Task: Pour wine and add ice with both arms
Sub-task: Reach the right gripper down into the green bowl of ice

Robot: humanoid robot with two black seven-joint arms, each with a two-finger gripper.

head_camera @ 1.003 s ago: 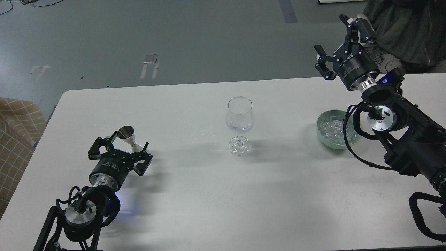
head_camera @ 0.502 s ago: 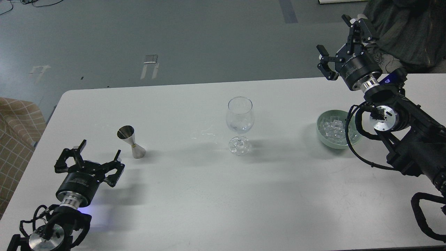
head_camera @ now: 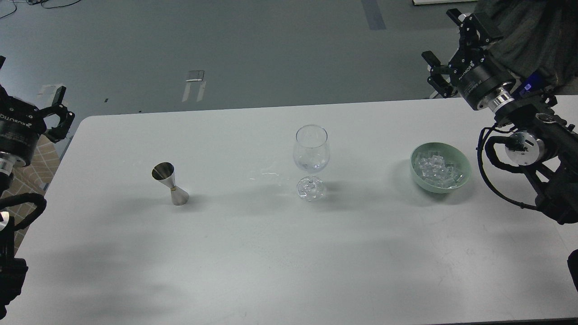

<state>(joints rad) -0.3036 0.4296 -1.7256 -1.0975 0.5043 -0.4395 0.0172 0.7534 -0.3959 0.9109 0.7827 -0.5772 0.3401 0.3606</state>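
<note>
A clear stemmed wine glass stands upright at the middle of the white table. A steel jigger stands upright to its left. A pale green bowl on the right holds a heap of clear ice cubes. My left gripper is open and empty, raised at the far left edge, off the table's left end. My right gripper is open and empty, raised beyond the table's back right edge, above and behind the bowl.
A tan checked cloth surface sits off the table's left side. A dark cloth heap lies behind my right arm. Grey floor with tape marks stretches behind the table.
My left arm has pulled back from the jigger, leaving it standing, and swung up to the far left edge. My right arm has moved slightly up and right, uncovering the bowl's right edge.
</note>
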